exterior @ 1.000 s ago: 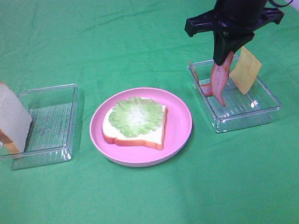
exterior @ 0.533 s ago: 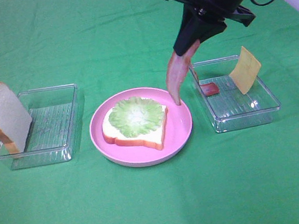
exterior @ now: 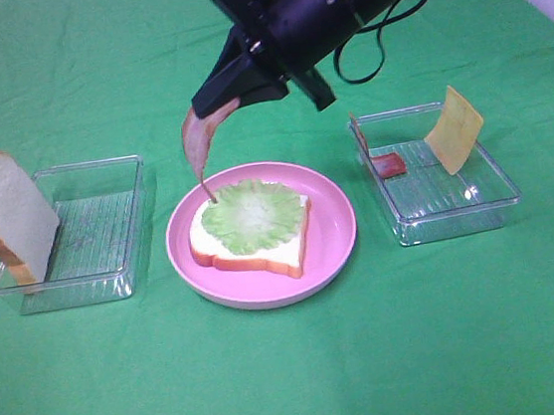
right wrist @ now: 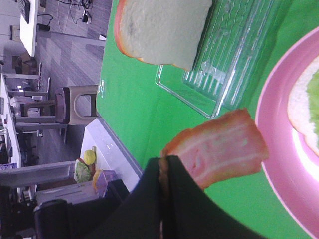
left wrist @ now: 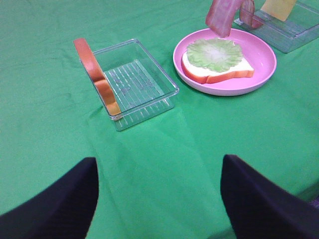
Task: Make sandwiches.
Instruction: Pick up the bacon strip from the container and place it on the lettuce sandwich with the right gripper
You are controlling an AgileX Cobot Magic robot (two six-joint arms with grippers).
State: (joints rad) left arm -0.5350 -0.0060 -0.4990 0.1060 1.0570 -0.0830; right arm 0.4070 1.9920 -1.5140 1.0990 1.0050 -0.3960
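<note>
Looking down from the high camera, I saw the right jaws clenched on the top end of a bacon strip [exterior: 196, 142]. It hung below them, its tip at the far left edge of the lettuce [exterior: 251, 213] on the bread slice [exterior: 263, 256] in the pink plate [exterior: 339, 245]; whether it touched, I could not tell. The cheese slice [exterior: 453, 129] leaned in a clear tray [exterior: 458, 215] well to the right of the jaws, and a second bread slice [exterior: 2, 214] stood at the other tray [exterior: 76, 285].

From the left wrist, the left jaws stood released and empty over bare bench [left wrist: 159, 149], the plate well ahead of them.

From the right wrist, the bacon stuck out of the clenched tips, with the plate rim just beyond.

I judged the bacon layer to be in hand. Next I would need to lower the strip, lay it flat across the lettuce, then let go.
</note>
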